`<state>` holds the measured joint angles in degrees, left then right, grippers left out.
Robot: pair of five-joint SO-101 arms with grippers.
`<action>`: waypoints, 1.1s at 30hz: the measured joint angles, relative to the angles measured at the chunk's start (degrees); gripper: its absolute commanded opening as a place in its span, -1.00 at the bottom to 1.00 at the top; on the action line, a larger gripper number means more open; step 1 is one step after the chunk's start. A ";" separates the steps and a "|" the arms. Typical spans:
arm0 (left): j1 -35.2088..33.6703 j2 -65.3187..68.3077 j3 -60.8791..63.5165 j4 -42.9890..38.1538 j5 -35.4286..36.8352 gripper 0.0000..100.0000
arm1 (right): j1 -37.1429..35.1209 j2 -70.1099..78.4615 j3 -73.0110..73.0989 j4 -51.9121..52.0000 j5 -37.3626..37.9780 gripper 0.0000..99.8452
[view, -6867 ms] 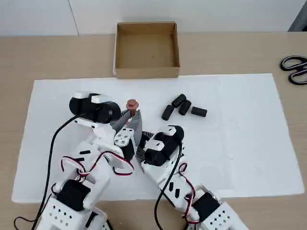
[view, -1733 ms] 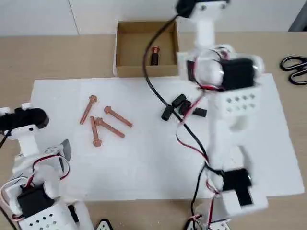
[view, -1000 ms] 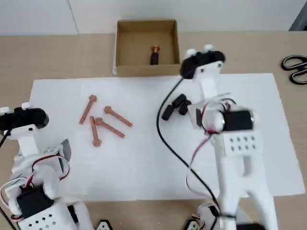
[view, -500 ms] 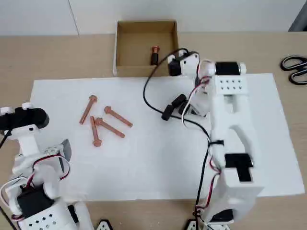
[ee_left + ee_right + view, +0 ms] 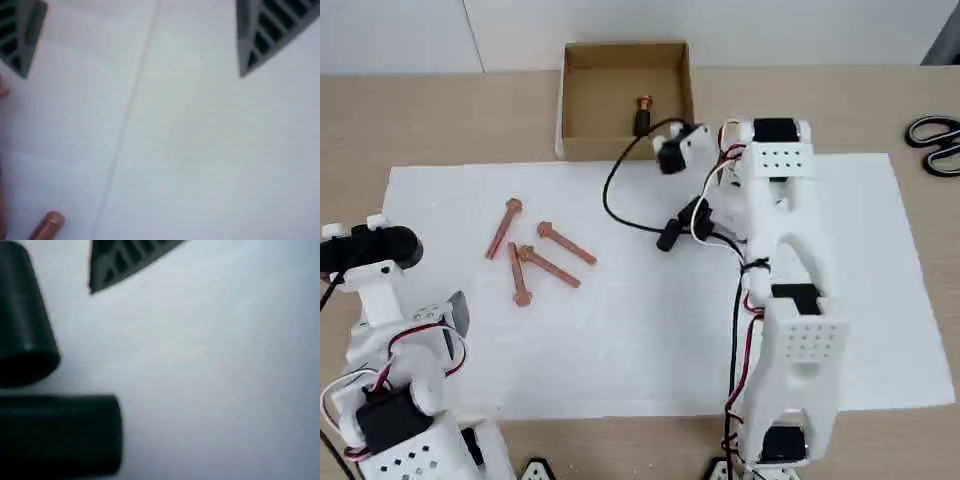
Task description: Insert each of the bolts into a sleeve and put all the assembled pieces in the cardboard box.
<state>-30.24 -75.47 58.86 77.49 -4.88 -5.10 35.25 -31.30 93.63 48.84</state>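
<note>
The cardboard box (image 5: 577, 102) stands at the far middle of the table (image 5: 420, 110), just beyond a white sheet (image 5: 650, 350). One assembled piece (image 5: 643, 115), a bolt pushed into a black sleeve, lies in the right part of the box.

Four loose bolts (image 5: 548, 266) lie close together on the left half of the sheet, and two of them touch at the near end of the group. The remaining sleeves (image 5: 668, 236) lie right of the middle, near the box, partly hidden under the right arm (image 5: 780, 190).

The right arm stretches from the near edge toward the box. The right gripper (image 5: 125, 262) hangs just above two sleeves, and it cannot be told whether it is apart or together.

The left arm (image 5: 390, 330) is folded at the near left corner. The left gripper (image 5: 132, 75) is spread wide and holds nothing, low over the sheet beside a bolt head (image 5: 49, 224).

A pair of scissors (image 5: 932, 145) lies at the right edge of the table.
</note>
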 measured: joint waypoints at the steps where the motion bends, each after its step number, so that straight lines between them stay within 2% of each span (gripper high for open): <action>1: 0.00 0.00 0.00 0.00 0.00 -0.49 | 0.00 0.79 0.00 0.00 0.18 -0.64; 13: 0.00 0.00 0.44 0.00 0.00 -0.49 | 0.18 6.77 -1.41 -2.29 0.18 -0.66; 18: 0.00 0.09 1.41 0.00 0.00 -0.49 | 0.44 7.82 -2.99 -2.37 0.18 -1.00; 23: 0.00 0.09 1.41 0.00 0.00 -0.49 | 1.05 7.82 -2.99 -2.37 0.00 -0.99; 28: 0.00 0.09 1.41 0.00 0.00 -0.49 | 1.76 4.40 -3.08 0.70 -3.34 -0.99; 33: 0.00 0.09 1.41 0.00 0.00 -0.49 | 2.55 -4.48 -3.08 1.76 -11.78 -0.99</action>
<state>-30.24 -75.38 60.26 77.49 -4.88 -2.55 30.77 -34.37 95.38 37.05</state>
